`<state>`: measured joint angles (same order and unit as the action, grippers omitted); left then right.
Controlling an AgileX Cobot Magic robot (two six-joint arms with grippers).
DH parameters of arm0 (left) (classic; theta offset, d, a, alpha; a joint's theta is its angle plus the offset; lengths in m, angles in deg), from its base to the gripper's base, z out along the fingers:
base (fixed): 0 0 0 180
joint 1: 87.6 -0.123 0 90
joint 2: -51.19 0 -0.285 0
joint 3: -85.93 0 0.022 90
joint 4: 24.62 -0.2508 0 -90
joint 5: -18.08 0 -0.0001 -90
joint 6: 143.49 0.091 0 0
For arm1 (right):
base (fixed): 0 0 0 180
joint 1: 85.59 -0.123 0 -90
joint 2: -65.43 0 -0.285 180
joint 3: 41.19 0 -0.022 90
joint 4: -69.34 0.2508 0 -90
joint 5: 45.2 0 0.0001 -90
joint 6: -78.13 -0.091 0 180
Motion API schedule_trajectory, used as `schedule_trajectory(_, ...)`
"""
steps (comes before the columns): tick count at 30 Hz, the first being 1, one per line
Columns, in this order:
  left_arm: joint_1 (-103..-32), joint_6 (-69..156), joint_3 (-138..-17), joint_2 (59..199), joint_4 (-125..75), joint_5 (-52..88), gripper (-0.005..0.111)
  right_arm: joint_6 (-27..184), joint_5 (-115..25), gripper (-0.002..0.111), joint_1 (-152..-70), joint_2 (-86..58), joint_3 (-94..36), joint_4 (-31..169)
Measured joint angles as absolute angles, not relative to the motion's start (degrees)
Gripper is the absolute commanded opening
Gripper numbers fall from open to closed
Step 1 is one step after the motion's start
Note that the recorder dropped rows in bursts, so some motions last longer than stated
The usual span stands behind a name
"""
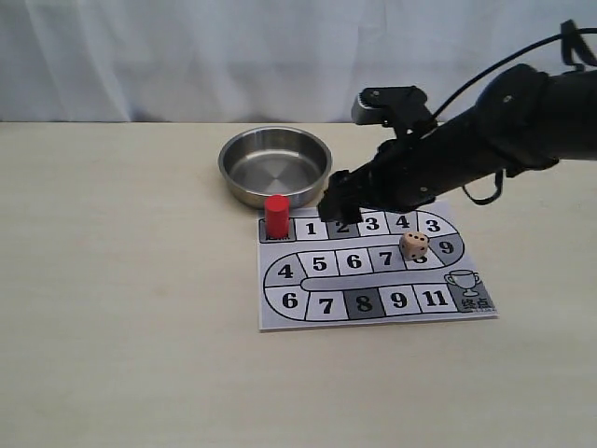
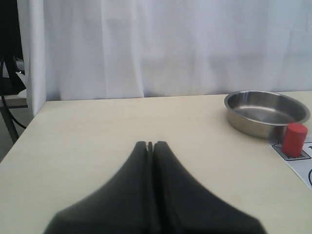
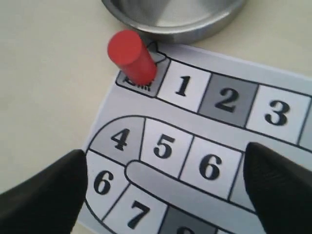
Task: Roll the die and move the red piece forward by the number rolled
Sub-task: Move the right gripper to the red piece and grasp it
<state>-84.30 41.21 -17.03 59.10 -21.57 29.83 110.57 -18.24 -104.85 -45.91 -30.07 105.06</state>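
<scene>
The red piece stands upright on the start square at the board's far left corner; it also shows as the red piece in the right wrist view and the red piece in the left wrist view. The beige die rests on the board near the right bend of the track. My right gripper hovers open over the top row, right of the red piece, with nothing between its fingers. My left gripper is shut and empty, high over bare table far left of the piece.
A steel bowl sits just behind the board, close to the red piece. The board has numbered squares. A white curtain hangs behind the table. The right arm stretches over the board's far right.
</scene>
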Motion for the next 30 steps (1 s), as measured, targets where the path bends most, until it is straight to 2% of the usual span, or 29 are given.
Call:
schedule_trajectory(5,-84.3,41.2,-17.0,59.1,-21.6,29.8,0.0,107.2,-22.9,0.072,-109.4,-50.8,-33.8,105.1)
schedule_trajectory(13,-84.3,41.2,-17.0,59.1,-21.6,29.8,0.0,103.2,-20.0,0.072,-111.7,-59.4,-43.6,104.5)
schedule_trajectory(18,-84.3,41.2,-17.0,59.1,-21.6,29.8,0.0,93.8,-15.6,0.072,-111.7,-65.8,-51.8,96.9)
schedule_trajectory(30,-84.3,41.2,-17.0,59.1,-21.6,29.8,0.0,88.0,-23.6,0.072,-114.3,-67.8,-53.8,88.9)
